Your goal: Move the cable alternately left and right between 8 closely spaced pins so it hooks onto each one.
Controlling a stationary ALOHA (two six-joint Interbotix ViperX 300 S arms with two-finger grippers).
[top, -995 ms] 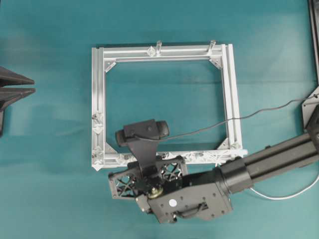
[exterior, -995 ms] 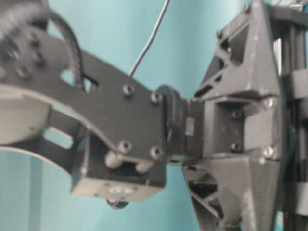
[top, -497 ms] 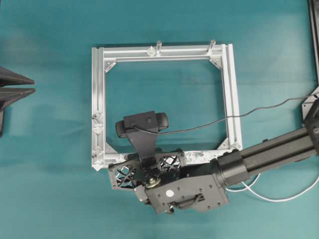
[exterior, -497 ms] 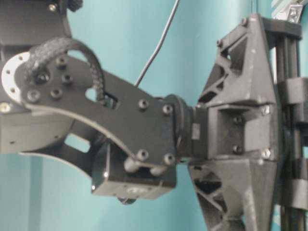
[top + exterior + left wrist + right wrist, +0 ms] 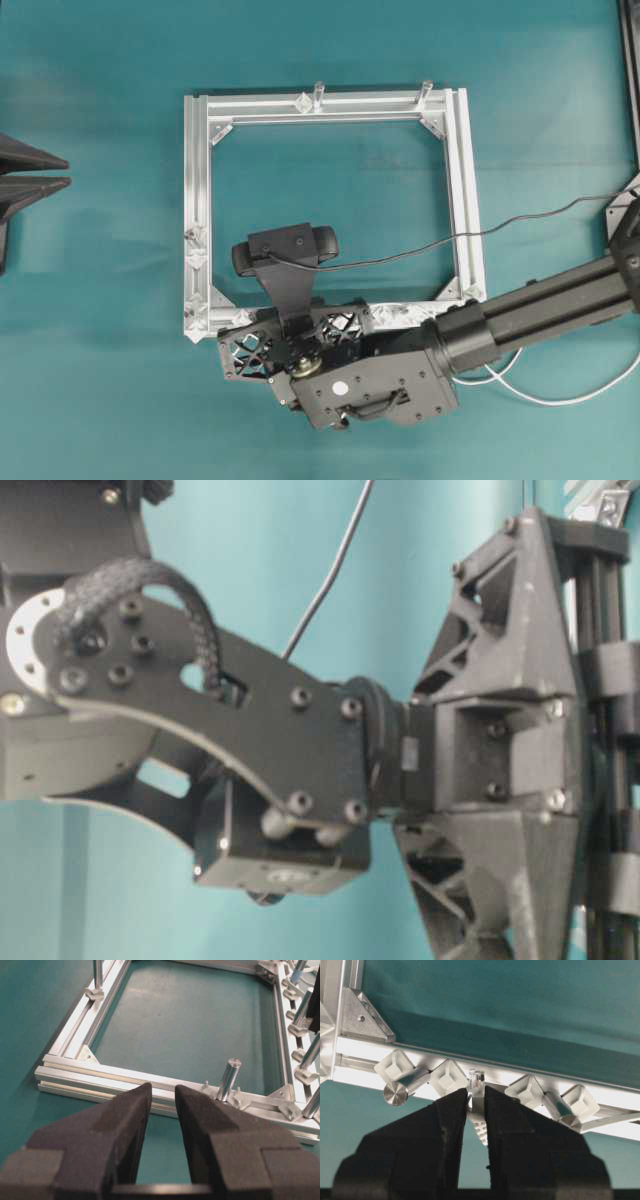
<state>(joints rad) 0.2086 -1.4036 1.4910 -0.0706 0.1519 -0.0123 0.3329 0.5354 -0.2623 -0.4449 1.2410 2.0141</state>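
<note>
Right gripper (image 5: pixel 472 1105) pinches the pale plug (image 5: pixel 477 1091) of the thin white cable (image 5: pixel 560 395) between two silver pins (image 5: pixel 451 1076) on the aluminium frame rail (image 5: pixel 620 1094); a sideways drag could snag the plug. Left gripper (image 5: pixel 162 1110) waits, jaws apart.

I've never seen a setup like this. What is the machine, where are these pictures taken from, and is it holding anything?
Two robot arms work over a teal table. One picture looks down from above, one sits low beside the arm, and two come from cameras on the wrists. A square aluminium frame with small silver pins lies there. The right gripper reaches the frame's near rail; its black fingers pinch the pale plug of a white cable. The left gripper waits open and empty at the left edge.
</note>
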